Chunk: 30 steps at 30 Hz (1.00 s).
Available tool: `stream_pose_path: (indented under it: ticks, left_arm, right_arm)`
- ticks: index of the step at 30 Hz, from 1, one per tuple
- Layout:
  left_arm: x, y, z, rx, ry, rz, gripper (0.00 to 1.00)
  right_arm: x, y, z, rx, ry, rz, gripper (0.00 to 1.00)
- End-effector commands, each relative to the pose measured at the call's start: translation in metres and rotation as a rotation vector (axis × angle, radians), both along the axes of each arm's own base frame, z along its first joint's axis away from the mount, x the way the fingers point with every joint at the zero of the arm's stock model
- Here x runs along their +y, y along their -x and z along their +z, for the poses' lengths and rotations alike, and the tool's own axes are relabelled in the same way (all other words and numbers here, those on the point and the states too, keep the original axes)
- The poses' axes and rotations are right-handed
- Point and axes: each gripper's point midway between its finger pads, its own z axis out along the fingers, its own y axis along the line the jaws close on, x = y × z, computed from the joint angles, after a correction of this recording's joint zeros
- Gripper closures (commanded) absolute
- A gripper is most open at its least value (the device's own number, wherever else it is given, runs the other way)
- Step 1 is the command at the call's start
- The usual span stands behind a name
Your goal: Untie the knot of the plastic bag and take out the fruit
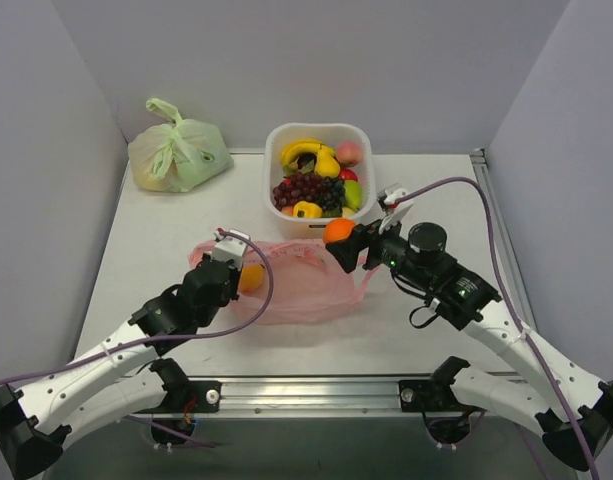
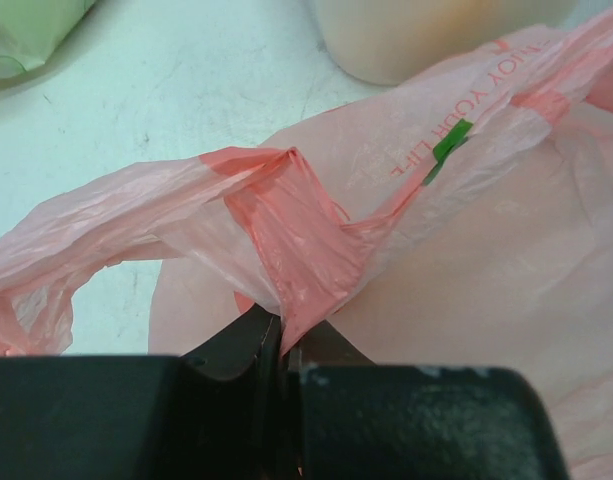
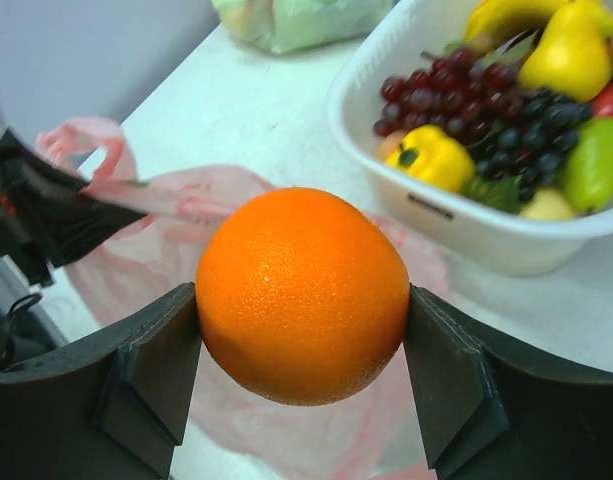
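Although seemingly past the knot, only partway through emptying the plastic bag [image 1: 306, 290], slack on the bench [image 1: 146, 250] just in front of the white basket [image 1: 317, 127], a yellow-orange fruit [image 1: 251, 278] inside. Pinches a twisted handle strip in the tightly closed left end effector [image 2: 284, 335], arm raised, front-left of the basket; grips an orange [image 1: 337, 230] between the wide-set jaws of the right end effector [image 3: 303, 350], raised at the basket's front edge.
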Motion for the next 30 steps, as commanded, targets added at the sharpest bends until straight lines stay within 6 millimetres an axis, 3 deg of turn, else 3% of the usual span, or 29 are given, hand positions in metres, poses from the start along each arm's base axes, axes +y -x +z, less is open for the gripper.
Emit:
stream_pose_path:
  ticks: [1,2,4,6,7,8,9,12,17,18,19,20,21,24,27,29,30]
  left_arm:
    - [-0.007,-0.002,0.028,-0.093,0.086,-0.046,1.0]
    - [-0.01,0.001,0.027,-0.089,0.096,-0.069,1.0]
    - [-0.021,0.01,0.026,-0.085,0.111,-0.163,1.0]
    - [-0.031,0.017,0.032,-0.106,0.115,-0.256,1.0]
    - [-0.034,0.019,0.033,-0.115,0.118,-0.28,1.0]
    - [-0.036,0.021,0.037,-0.128,0.137,-0.298,1.0]
    - [-0.038,0.021,0.04,-0.155,0.122,-0.326,1.0]
    - [-0.042,0.024,0.041,-0.168,0.122,-0.369,1.0]
    - [-0.056,0.032,0.033,-0.149,0.106,-0.474,1.0]
    - [-0.059,0.034,0.034,-0.154,0.108,-0.496,1.0]
    - [-0.061,0.034,0.032,-0.155,0.107,-0.506,1.0]
    - [-0.063,0.036,0.032,-0.157,0.108,-0.525,1.0]
    - [-0.064,0.036,0.031,-0.159,0.105,-0.535,1.0]
    - [-0.064,0.036,0.029,-0.162,0.099,-0.539,1.0]
    - [-0.066,0.036,0.027,-0.164,0.095,-0.548,1.0]
    - [-0.066,0.034,0.024,-0.162,0.088,-0.546,1.0]
    - [-0.065,0.033,0.022,-0.154,0.083,-0.541,1.0]
  right_arm:
    - [-0.016,-0.036,0.029,-0.095,0.033,-0.102,0.9]
    - [-0.017,-0.045,0.041,-0.115,0.031,-0.116,0.9]
    - [-0.016,-0.069,0.033,-0.097,0.064,-0.145,0.89]
    - [-0.02,-0.094,0.044,-0.122,0.065,-0.186,0.89]
    - [-0.018,-0.111,0.03,-0.091,0.09,-0.204,0.89]
    - [-0.026,-0.128,0.041,-0.11,0.082,-0.247,0.88]
    - [-0.026,-0.146,0.024,-0.074,0.111,-0.274,0.87]
    - [-0.045,-0.189,0.006,-0.043,0.16,-0.409,0.85]
    - [-0.057,-0.24,-0.021,-0.011,0.197,-0.504,0.77]
    - [-0.062,-0.251,-0.038,0.012,0.228,-0.53,0.71]
    - [-0.062,-0.259,-0.036,0.005,0.231,-0.544,0.64]
    - [-0.064,-0.264,-0.04,0.011,0.241,-0.557,0.55]
    - [-0.065,-0.269,-0.046,0.021,0.254,-0.562,0.37]
    - [-0.061,-0.275,-0.061,0.065,0.283,-0.538,0.11]
    - [-0.05,-0.265,-0.053,0.071,0.259,-0.472,0.0]
    - [-0.045,-0.253,-0.054,0.082,0.258,-0.437,0.0]
    - [-0.045,-0.245,-0.039,0.063,0.243,-0.427,0.0]
